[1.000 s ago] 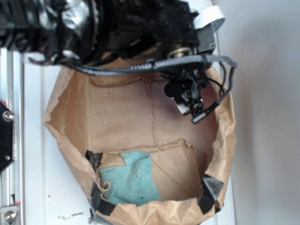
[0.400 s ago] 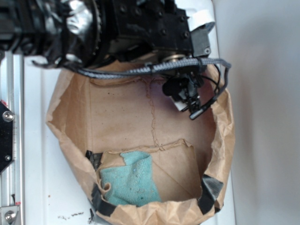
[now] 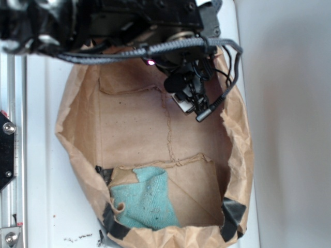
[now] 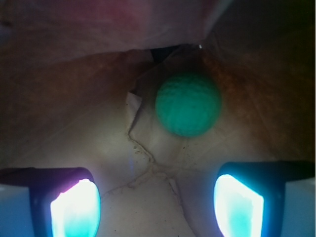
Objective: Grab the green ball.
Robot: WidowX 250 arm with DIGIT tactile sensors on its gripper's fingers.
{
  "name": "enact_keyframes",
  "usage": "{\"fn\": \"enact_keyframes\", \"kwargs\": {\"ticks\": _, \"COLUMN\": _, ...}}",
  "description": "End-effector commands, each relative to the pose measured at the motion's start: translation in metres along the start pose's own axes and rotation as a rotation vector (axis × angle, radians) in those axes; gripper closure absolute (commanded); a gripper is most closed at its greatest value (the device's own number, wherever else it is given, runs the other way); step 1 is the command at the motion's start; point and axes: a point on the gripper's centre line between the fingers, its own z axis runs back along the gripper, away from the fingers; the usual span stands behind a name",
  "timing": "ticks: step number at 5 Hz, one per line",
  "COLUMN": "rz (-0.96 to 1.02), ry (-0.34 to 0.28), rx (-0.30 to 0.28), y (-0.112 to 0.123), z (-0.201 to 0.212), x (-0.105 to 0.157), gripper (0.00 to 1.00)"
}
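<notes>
The green ball, small, round and dimpled, lies on the brown paper floor in the wrist view, near a crease and close under a fold of the bag wall. My gripper is open. Its two glowing fingertips stand wide apart at the bottom corners, with only bare paper between them. The ball is ahead of them, slightly right of centre, untouched. In the exterior view the black arm covers the top end of the bag and hides both ball and jaws; only the small camera mount hangs below it.
A brown paper bag with upright crumpled walls surrounds the work area. A teal terry cloth lies at its near end, partly under a paper flap. Black tape patches the bag's corners. A metal rail runs along the left.
The arm has moved up and to the left in the exterior view, toward the top end of the bag. The bag's right wall has shifted slightly inward. The cloth has not moved.
</notes>
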Motion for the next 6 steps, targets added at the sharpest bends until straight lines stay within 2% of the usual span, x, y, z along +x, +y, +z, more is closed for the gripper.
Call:
{"fn": "enact_keyframes", "kwargs": {"ticks": 1, "rz": 0.078, "ry": -0.124, "rx": 0.026, "y": 0.014, "z": 0.004, "x": 0.023, "gripper": 0.00}}
{"fn": "enact_keyframes", "kwargs": {"ticks": 3, "rz": 0.111, "ry": -0.184, "rx": 0.076, "y": 0.011, "z": -0.016, "x": 0.026, "gripper": 0.00}}
{"fn": "enact_keyframes", "kwargs": {"ticks": 5, "rz": 0.100, "ry": -0.220, "rx": 0.087, "y": 0.001, "z": -0.035, "x": 0.022, "gripper": 0.00}}
{"fn": "enact_keyframes", "kwargs": {"ticks": 6, "rz": 0.089, "ry": -0.243, "rx": 0.120, "y": -0.002, "z": -0.045, "x": 0.020, "gripper": 0.00}}
